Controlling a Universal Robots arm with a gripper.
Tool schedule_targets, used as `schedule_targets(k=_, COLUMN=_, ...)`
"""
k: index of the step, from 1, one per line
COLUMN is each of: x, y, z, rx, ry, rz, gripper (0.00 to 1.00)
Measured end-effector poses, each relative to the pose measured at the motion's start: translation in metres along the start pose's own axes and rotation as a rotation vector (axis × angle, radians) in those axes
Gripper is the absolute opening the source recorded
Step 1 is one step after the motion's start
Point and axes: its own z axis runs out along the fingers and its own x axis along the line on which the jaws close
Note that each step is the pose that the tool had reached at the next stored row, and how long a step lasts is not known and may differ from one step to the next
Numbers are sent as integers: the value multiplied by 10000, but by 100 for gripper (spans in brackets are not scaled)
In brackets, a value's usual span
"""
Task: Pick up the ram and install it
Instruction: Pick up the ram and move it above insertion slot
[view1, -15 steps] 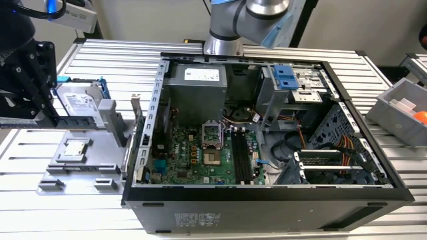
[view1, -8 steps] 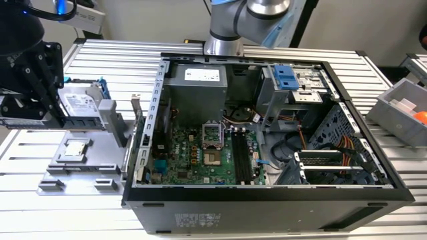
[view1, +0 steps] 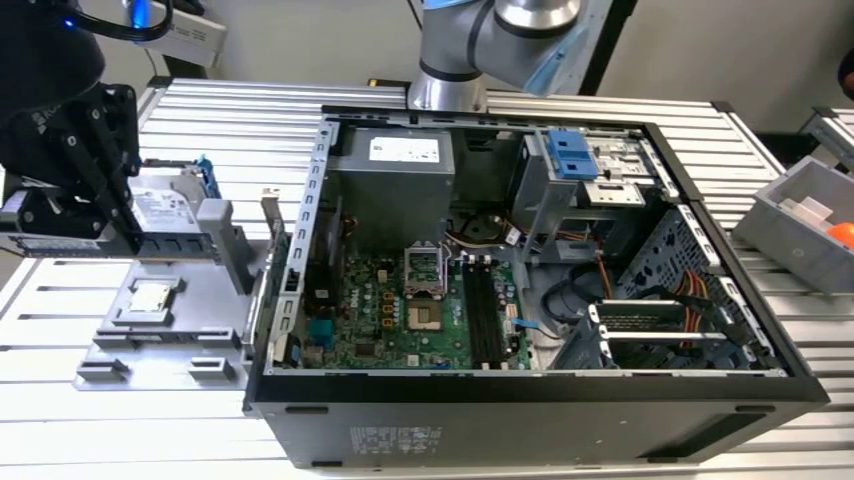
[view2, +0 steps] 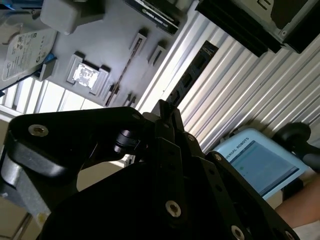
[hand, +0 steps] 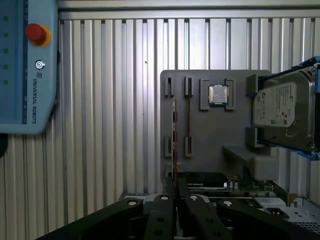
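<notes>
Sticking out from between the clamped jaws, the ram (view2: 192, 75).

processor (hand: 218, 94) beside hard drive (hand: 285, 115) on fixture (hand: 215, 140)

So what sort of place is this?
Most likely a robotics lab or test bench for computer assembly. An opened desktop computer case lies on a slatted metal table, a hard drive and processor chip sit in a grey holder beside it, and a robot arm rises beyond the case.
</notes>
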Motion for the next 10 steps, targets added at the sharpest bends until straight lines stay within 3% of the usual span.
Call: schedule_targets(k=10, x=-2, y=-83, z=-2, rx=-1, ry=0, rz=0, gripper=0)
